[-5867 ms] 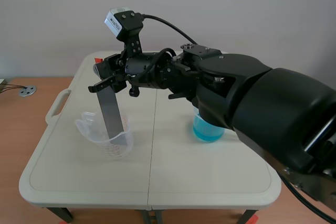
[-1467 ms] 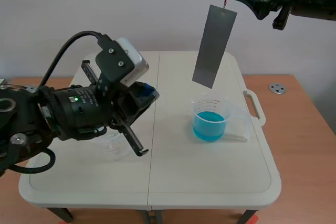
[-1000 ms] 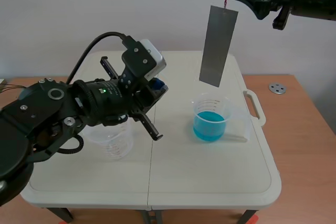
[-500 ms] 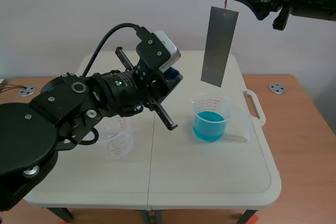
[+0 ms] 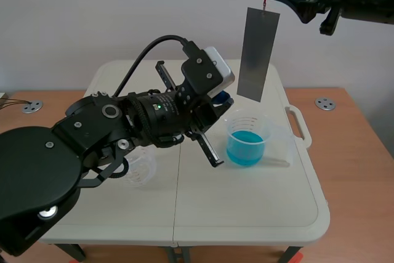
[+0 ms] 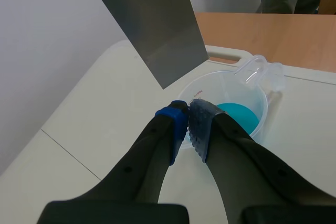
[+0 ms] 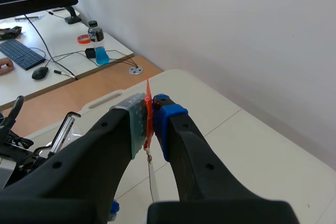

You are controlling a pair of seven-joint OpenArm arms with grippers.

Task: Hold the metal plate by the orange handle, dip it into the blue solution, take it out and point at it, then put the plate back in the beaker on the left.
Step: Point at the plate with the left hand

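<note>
ok so: the metal plate [image 5: 257, 53] is being dangled in the upper right of the scene view, hanging nearly straight down from the arm coming in across the top right corner. In the right wrist view the orange handle [image 7: 148, 95] is being squeezed between the pads [image 7: 135, 121] of the right pincer [image 7: 150, 111], so that pincer is being kept closed on the handle. The plate is only being seen edge-on below it, as a thin line.

The plate's lower edge is being held in the air above the beaker of blue solution [image 5: 247, 141], not in the liquid. That beaker is being carried by the bench [image 5: 246, 214], a bit right of centre in the scene view.

The left arm is being stretched in from the lower left toward the middle of the frame. In the left wrist view the left pincer [image 6: 188, 123] is being held closed on nothing, with the blue pad [image 6: 176, 124] and the grey dotted pad [image 6: 202, 124] pressed against each other. The tips are being aimed at the plate's bottom corner, just ahead of them and over the blue beaker's near rim (whether the plate is actually being touched can't be told).

The empty clear beaker [image 5: 136, 167] is being mostly hidden behind the left arm, in the left half of the scene view.
</note>
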